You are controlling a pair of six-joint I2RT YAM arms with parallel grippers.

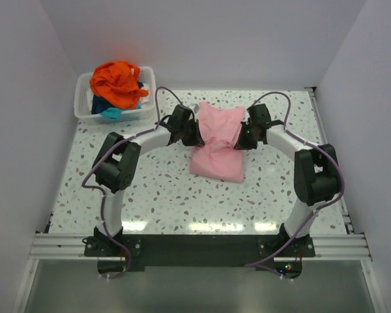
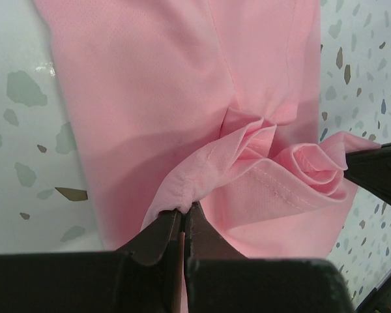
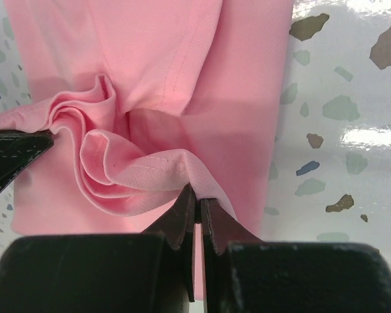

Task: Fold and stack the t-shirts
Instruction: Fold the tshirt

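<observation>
Pink t-shirt (image 1: pixel 216 147), mid-fold, is gripped by left tool (image 2: pixel 184 212) and right tool (image 3: pixel 197 195) (other t-shirts (image 1: pixel 119 83) wait in far-left bin (image 1: pixel 82 107)).

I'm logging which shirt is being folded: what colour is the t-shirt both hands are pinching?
The t-shirt is plain light pink, clearest in the left wrist view.

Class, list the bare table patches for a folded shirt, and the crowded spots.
Free: the table between the pink t-shirt and the arm bases. Crowded: far middle, where left gripper and right gripper pinch it.
</observation>
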